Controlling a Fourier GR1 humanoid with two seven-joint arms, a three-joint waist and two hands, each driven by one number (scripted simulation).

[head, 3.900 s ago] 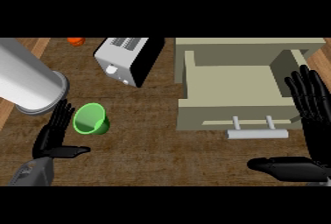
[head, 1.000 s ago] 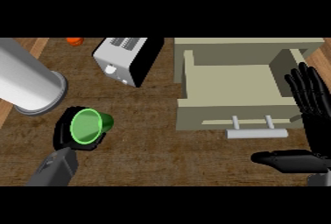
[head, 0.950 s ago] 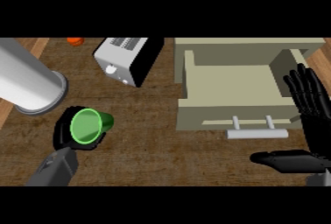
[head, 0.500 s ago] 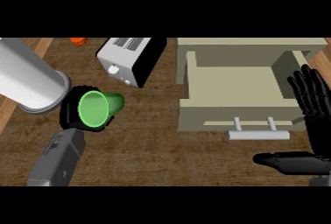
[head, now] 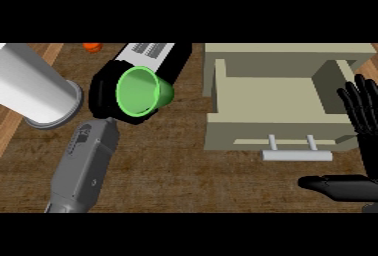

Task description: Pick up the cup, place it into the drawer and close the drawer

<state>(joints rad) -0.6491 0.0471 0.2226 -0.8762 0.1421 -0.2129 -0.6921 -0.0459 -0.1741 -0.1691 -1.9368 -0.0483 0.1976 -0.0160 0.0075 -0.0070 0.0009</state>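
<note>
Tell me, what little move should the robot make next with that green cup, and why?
Probably carry it to the right, toward the open drawer. The left hand already has the green cup gripped and lifted in front of the toaster, while the drawer stands pulled out with nothing visible inside. The right hand rests open beside it.

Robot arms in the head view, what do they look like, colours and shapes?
The left forearm is a smooth grey casing, rounded and tapering toward the wrist, with a row of small dark marks along one edge. It ends in a black left hand. The right hand is glossy black, with slender segmented fingers and a thick thumb.
</note>
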